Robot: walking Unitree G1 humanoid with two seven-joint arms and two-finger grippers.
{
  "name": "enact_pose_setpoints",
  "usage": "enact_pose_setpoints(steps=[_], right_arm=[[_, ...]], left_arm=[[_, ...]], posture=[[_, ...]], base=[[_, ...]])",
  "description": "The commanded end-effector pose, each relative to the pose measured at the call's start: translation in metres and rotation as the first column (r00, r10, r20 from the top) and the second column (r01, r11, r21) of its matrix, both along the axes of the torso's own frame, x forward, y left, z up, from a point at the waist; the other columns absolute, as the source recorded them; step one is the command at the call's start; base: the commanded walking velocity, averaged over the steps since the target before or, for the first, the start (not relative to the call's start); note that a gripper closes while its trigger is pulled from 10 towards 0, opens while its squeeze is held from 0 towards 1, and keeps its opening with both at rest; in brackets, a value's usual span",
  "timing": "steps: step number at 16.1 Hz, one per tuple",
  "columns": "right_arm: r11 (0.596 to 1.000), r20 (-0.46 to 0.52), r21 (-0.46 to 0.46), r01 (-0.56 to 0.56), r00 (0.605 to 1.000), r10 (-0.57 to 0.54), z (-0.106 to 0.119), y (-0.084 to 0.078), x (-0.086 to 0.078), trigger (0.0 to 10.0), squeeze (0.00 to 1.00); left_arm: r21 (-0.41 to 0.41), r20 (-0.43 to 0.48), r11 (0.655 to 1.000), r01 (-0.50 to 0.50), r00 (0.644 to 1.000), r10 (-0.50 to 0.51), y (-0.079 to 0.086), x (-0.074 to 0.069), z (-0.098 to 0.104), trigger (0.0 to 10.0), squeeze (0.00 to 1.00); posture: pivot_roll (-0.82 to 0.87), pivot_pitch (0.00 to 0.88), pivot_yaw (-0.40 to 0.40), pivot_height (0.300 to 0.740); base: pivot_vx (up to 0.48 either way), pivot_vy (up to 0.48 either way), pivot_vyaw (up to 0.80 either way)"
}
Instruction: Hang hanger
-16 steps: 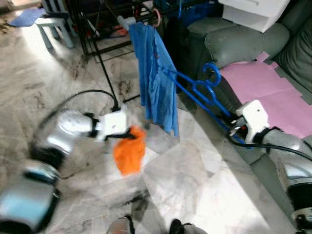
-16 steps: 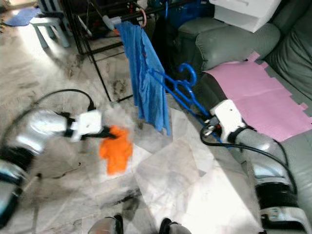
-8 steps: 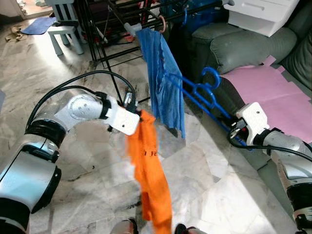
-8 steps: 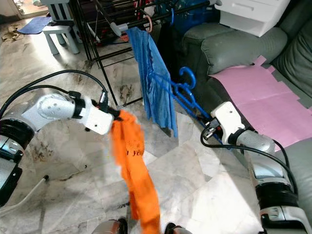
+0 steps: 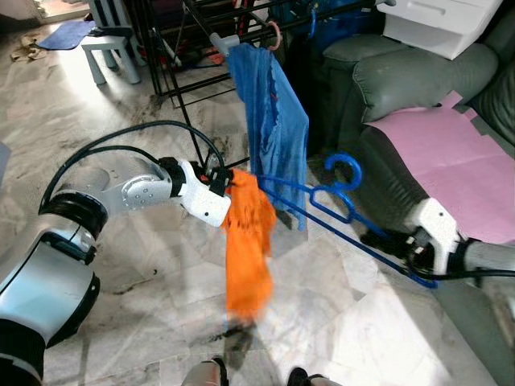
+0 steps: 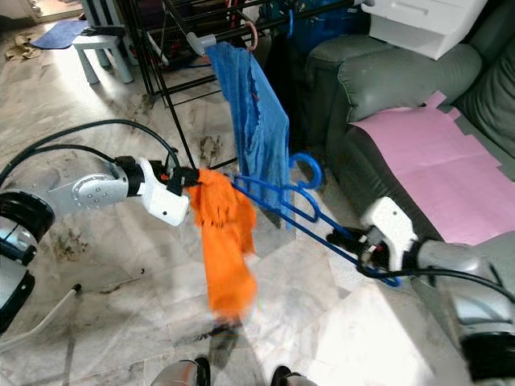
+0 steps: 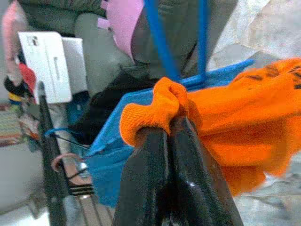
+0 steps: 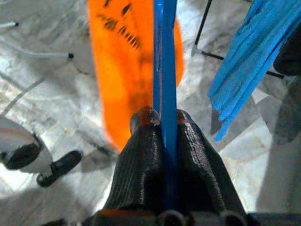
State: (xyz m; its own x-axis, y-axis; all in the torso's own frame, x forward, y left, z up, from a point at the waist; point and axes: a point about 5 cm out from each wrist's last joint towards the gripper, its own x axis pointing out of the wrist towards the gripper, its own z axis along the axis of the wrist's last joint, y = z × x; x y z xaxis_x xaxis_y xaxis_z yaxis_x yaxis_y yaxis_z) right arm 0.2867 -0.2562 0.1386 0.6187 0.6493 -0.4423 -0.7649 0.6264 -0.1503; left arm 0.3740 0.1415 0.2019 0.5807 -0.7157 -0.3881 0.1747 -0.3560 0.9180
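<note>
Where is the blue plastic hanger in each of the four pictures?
Left eye view: blue plastic hanger at centre-right, running toward the right end effector.
Right eye view: just right of centre.
Left wrist view: thin blue bars near the top.
Right wrist view: blue bar down the middle.
Shared landmark: orange cloth garment.

blue hanger (image 5: pixel 338 211) | tilted, above floor | tip touching orange garment (image 5: pixel 248 241)

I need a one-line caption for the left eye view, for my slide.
Left gripper holds an orange cloth garment beside the blue plastic hanger gripped by the right gripper, near a black metal drying rack.
</note>
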Motion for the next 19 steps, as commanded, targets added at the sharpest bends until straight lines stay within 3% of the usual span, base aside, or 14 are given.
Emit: enact_pose_setpoints(steps=[1, 3, 8, 9, 11, 12, 13, 16, 18, 19], right_arm=[[1.0, -0.007, 0.0, -0.027, 1.0, 0.027, 0.007, -0.004, -0.004, 10.0, 0.0], [0.998, -0.073, -0.009, -0.067, 0.995, 0.066, 0.011, -0.013, -0.018, 10.0, 0.0], [0.989, -0.163, 0.006, -0.15, 0.975, 0.149, 0.003, -0.005, -0.037, 10.0, 0.0], [0.993, -0.134, 0.002, -0.12, 0.984, 0.12, 0.006, -0.008, -0.033, 10.0, 0.0], [0.992, 0.006, -0.129, 0.006, 1.0, -0.005, 0.019, -0.024, -0.014, 10.0, 0.0], [0.97, 0.074, -0.234, 0.068, 0.996, -0.052, 0.025, -0.035, -0.006, 10.0, 0.0], [0.936, 0.171, -0.314, 0.159, 0.979, -0.109, 0.032, -0.045, 0.005, 10.0, 0.0], [0.945, 0.245, -0.25, 0.211, 0.958, -0.149, 0.042, -0.042, 0.017, 10.0, 0.0], [0.958, 0.262, -0.214, 0.19, 0.956, -0.131, 0.041, -0.036, 0.024, 10.0, 0.0], [0.958, 0.263, -0.216, 0.186, 0.956, -0.126, 0.04, -0.036, 0.025, 10.0, 0.0]], left_arm=[[0.024, 0.035, 1.0, -0.003, 0.999, 0.002, 0.003, 0.002, 0.005, 10.0, 0.0], [0.043, 0.072, 0.999, -0.004, 0.997, 0.001, 0.007, 0.003, 0.002, 10.0, 0.0], [0.007, 0.194, 0.998, 0.063, 0.979, -0.063, 0.002, 0.004, 0.01, 10.0, 0.0], [0.009, 0.189, 0.996, 0.087, 0.978, -0.087, 0.002, 0.002, 0.008, 10.0, 0.0], [0.073, 0.136, 0.994, 0.082, 0.986, -0.092, 0.008, -0.001, -0.003, 10.0, 0.0], [0.111, 0.095, 0.993, 0.048, 0.994, -0.058, 0.014, -0.001, -0.01, 10.0, 0.0], [0.18, -0.003, 0.983, -0.022, 1.0, 0.023, 0.024, -0.002, -0.022, 10.0, 0.0], [0.183, 0.039, 0.981, 0.068, 0.996, -0.077, 0.02, -0.005, -0.02, 10.0, 0.0], [0.17, 0.071, 0.963, 0.208, 0.972, -0.223, 0.006, -0.011, -0.014, 10.0, 0.0], [0.163, 0.062, 0.959, 0.233, 0.967, -0.245, 0.003, -0.012, -0.013, 10.0, 0.0]], posture=[[-0.06, 0.117, 0.046, 0.74], [-0.07, 0.12, 0.045, 0.74], [-0.07, 0.121, 0.049, 0.74], [-0.06, 0.122, 0.05, 0.74], [-0.06, 0.123, 0.054, 0.74], [-0.06, 0.122, 0.054, 0.74], [-0.06, 0.122, 0.053, 0.74], [-0.05, 0.121, 0.054, 0.74], [-0.05, 0.121, 0.055, 0.74], [-0.05, 0.121, 0.055, 0.74]], base=[[0.0, 0.0, 0.0], [0.0, 0.0, 0.0], [0.0, 0.0, 0.0], [0.0, 0.0, 0.0], [0.0, 0.0, 0.0], [0.0, 0.0, 0.0], [0.0, 0.0, 0.0], [0.0, 0.0, 0.0], [0.0, 0.0, 0.0], [0.0, 0.0, 0.0]])
